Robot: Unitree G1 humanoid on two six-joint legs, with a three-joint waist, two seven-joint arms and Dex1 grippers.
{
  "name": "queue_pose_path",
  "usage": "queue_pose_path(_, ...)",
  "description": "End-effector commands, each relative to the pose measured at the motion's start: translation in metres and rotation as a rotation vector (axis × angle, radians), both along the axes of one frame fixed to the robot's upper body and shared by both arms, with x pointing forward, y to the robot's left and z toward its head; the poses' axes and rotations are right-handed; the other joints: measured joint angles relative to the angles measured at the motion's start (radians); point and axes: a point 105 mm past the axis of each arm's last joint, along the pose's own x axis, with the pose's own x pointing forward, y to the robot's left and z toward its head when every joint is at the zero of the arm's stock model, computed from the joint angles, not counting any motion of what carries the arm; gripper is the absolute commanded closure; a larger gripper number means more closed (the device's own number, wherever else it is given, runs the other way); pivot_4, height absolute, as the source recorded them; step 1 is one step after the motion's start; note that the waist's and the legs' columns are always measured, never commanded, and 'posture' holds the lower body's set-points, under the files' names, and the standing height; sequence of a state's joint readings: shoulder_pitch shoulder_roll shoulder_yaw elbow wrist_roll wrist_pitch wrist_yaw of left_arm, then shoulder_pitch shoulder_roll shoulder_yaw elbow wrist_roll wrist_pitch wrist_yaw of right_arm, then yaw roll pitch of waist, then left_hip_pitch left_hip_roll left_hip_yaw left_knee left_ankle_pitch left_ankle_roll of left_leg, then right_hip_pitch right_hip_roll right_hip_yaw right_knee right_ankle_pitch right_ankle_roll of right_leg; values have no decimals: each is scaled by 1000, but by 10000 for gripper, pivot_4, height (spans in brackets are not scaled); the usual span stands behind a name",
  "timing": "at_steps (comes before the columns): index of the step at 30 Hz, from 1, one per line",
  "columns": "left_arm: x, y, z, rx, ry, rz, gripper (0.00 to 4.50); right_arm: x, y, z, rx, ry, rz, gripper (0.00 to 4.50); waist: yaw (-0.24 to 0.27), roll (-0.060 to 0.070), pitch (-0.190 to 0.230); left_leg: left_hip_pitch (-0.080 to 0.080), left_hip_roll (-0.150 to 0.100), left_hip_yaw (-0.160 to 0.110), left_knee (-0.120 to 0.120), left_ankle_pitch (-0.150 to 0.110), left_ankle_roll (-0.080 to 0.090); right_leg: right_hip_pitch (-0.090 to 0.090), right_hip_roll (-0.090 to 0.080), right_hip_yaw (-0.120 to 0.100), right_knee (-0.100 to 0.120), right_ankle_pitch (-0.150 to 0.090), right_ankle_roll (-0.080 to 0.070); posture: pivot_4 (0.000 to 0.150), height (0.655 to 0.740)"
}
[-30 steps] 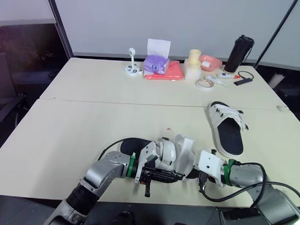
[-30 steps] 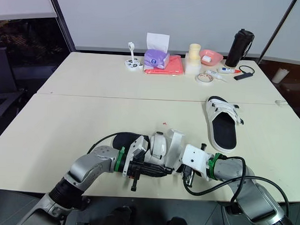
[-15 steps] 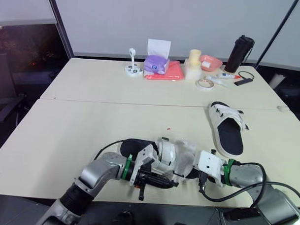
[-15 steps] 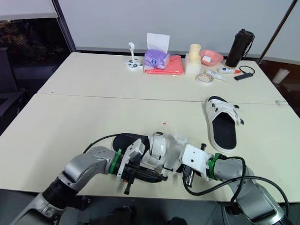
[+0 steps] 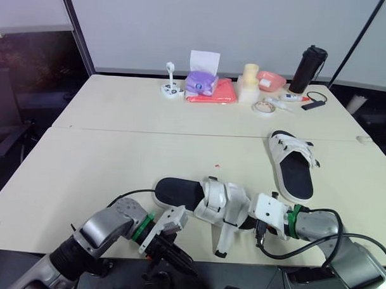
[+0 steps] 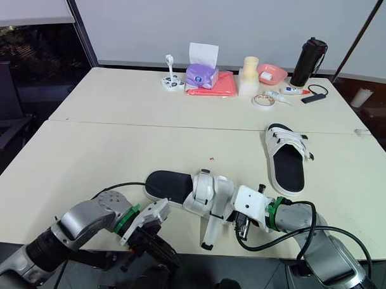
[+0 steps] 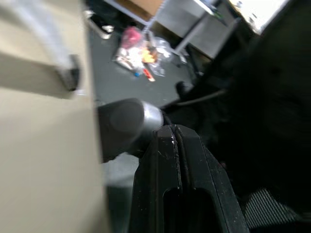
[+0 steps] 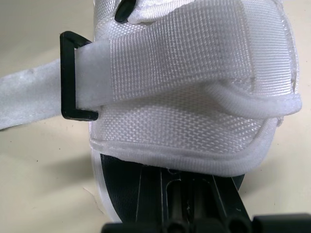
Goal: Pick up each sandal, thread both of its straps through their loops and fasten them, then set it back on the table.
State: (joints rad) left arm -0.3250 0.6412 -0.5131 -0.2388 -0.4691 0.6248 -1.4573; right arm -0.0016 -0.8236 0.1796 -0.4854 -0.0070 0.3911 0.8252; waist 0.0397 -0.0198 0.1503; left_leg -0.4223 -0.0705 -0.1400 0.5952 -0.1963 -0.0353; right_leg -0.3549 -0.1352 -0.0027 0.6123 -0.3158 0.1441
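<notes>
Along the table's [image 5: 103, 160] far edge, top centre of the frame, stand a purple tissue box [image 5: 201, 81], a red cloth [image 5: 215, 92], a tape roll [image 5: 265, 107] and a black bottle [image 5: 308, 68], well apart from the work. The second sandal [image 5: 292, 162] lies at right, straps fastened. The near sandal [image 5: 204, 199] lies at lower centre by the front edge, 1 strap [image 5: 223, 237] trailing off it. The right gripper's shut fingers are tucked into its toe opening. The left gripper [image 5: 175, 260], fingers pressed together and empty, hangs below the table edge at lower left. 1 second ago it was at the sandal with that strap raised upright.
</notes>
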Motion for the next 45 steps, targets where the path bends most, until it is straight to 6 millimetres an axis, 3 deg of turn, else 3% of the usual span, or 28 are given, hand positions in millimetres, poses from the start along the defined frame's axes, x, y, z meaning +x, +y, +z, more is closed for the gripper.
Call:
queue_pose_path(1, 2, 0, 12, -69, -80, -22, 44679, -21, -15, -51, -73, 238, -47, 45000, 0, 0, 0, 0, 0, 0, 0, 0, 0, 0, 0, 0, 0, 0, 0, 1500, 7400)
queue_pose_path(4, 13, 9, 14, -62, -122, 15, 44679, -21, -13, -50, -69, 236, -48, 45000, 0, 0, 0, 0, 0, 0, 0, 0, 0, 0, 0, 0, 0, 0, 0, 1500, 7400)
queue_pose_path(8, 52, 41, 29, -14, -227, 147, 44679, -20, -15, -51, -71, 236, -51, 45000, 1, 1, 0, 0, 0, 0, 0, 0, 0, -1, 1, 0, 0, 0, 0, 1500, 7400)
queue_pose_path(11, 72, 45, 46, -41, -256, 211, 44679, -19, -15, -52, -70, 235, -52, 45000, 1, 0, 0, 0, 0, -1, 0, 0, 0, -1, 1, 0, 1, 0, 0, 1500, 7400)
queue_pose_path(14, 94, 35, 70, -103, -269, 267, 37150, -16, -15, -52, -71, 230, -48, 45000, 0, -2, -1, 0, -1, 0, 1, 0, 0, 0, 1, 0, 1, 0, 1, 1500, 7400)
queue_pose_path(19, 98, 19, 82, -134, -249, 225, 12508, -14, -14, -51, -71, 227, -42, 45000, -9, -2, -1, 1, -2, 0, 1, 0, 0, -1, 2, 0, 4, 2, 4, 1500, 7400)
queue_pose_path(21, 90, 10, 82, -127, -215, 152, 3011, -14, -13, -51, -75, 230, -33, 45000, -10, -2, -1, 1, -2, 0, 0, 0, 0, -1, 3, 0, 5, 2, 5, 1500, 7400)
queue_pose_path(24, 70, 2, 68, -72, -184, 11, 3011, -16, -14, -52, -80, 237, -24, 45000, -11, -3, -1, 2, -2, 1, 1, 1, 0, 0, 3, 0, 5, 2, 5, 1500, 7400)
queue_pose_path(30, 49, 1, 52, -34, -151, -90, 3011, -22, -13, -53, -80, 249, -21, 45000, -11, -2, -1, 3, -1, 0, 1, 1, 0, 1, 2, 0, 5, 2, 4, 1500, 7400)
queue_pose_path(34, 64, -19, 56, -201, -443, -61, 3011, -28, -14, -54, -79, 263, -26, 45000, 3, -3, -3, 3, -1, 0, 1, 1, 0, 1, 1, 0, 4, 1, 1, 1500, 7400)
queue_pose_path(38, 63, -21, 53, -250, -544, -101, 3011, -30, -14, -55, -78, 267, -30, 45000, 1, -2, -4, 3, -1, 0, 2, 1, 0, 2, 1, 0, 3, 0, 1, 1500, 7400)
queue_pose_path(45, 61, -25, 44, -435, -1003, -285, 3011, -29, -16, -54, -81, 265, -36, 45000, 2, -2, -4, 3, -2, 0, 1, 1, 0, 3, 1, 0, 2, 0, 1, 1500, 7400)
